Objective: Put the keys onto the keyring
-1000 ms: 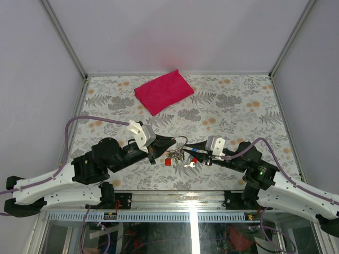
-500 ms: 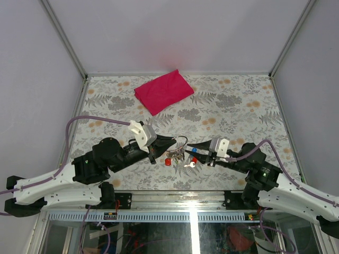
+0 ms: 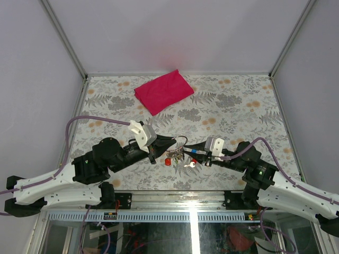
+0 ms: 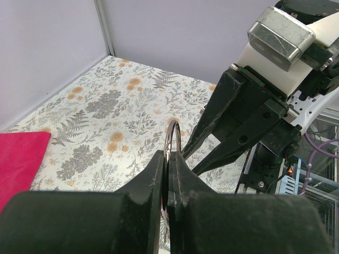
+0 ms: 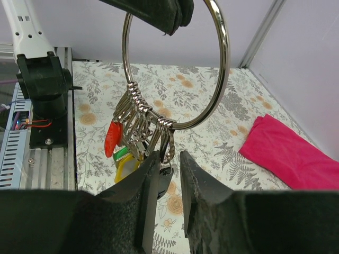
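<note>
My left gripper (image 3: 172, 141) is shut on the thin silver keyring (image 3: 181, 142) and holds it upright above the table. In the left wrist view the ring (image 4: 174, 135) sticks up from the closed jaws. In the right wrist view the ring (image 5: 224, 63) hangs from the left fingers (image 5: 161, 10), with a bunch of keys, a red head (image 5: 112, 138) and a yellow tag (image 5: 127, 168) below it. My right gripper (image 5: 169, 156) is narrowly open, its tips on either side of a small loop of the bunch. A blue speck (image 3: 195, 151) shows by the right gripper (image 3: 187, 151).
A magenta folded cloth (image 3: 163, 91) lies at the back centre of the floral table (image 3: 238, 106). Grey walls stand on three sides. The two arms meet near the front edge, above the metal rail (image 3: 175, 197).
My right gripper drew back to the right half a second ago and has come left again up to the bunch. The left gripper and ring have held still.
</note>
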You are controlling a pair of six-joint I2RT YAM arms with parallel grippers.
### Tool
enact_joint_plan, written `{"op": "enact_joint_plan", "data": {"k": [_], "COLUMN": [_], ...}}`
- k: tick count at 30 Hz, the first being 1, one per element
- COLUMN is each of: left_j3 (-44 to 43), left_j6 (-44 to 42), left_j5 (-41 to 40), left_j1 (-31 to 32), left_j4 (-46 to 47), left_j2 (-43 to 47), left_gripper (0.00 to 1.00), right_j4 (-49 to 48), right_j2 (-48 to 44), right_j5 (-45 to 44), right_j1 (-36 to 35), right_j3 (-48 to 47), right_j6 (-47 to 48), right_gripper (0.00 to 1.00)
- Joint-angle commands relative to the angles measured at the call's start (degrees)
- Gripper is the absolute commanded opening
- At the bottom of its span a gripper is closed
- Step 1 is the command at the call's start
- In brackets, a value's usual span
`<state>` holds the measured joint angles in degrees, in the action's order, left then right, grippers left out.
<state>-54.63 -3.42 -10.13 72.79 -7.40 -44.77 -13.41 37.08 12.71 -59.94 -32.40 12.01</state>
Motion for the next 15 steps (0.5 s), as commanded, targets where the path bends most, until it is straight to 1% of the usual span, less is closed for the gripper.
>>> {"op": "enact_joint_plan", "data": {"k": [1, 15], "left_j3": [-2.6, -2.9], "left_j6": [0.0, 0.0], "left_j5": [-0.7, -0.7], "left_j1": [0.3, 0.3], "left_j4": [3.8, 3.9], "left_j2": [0.5, 0.3], "left_gripper": [0.00, 0.00], "right_j4": [-4.3, -3.9], "right_j2": [-0.5, -1.0], "right_j5": [-1.2, -3.5], "right_j1": [0.2, 0.3], "right_j3": [-2.3, -2.5], "right_j6": [0.0, 0.2], "right_gripper": [0.27, 0.21]}}
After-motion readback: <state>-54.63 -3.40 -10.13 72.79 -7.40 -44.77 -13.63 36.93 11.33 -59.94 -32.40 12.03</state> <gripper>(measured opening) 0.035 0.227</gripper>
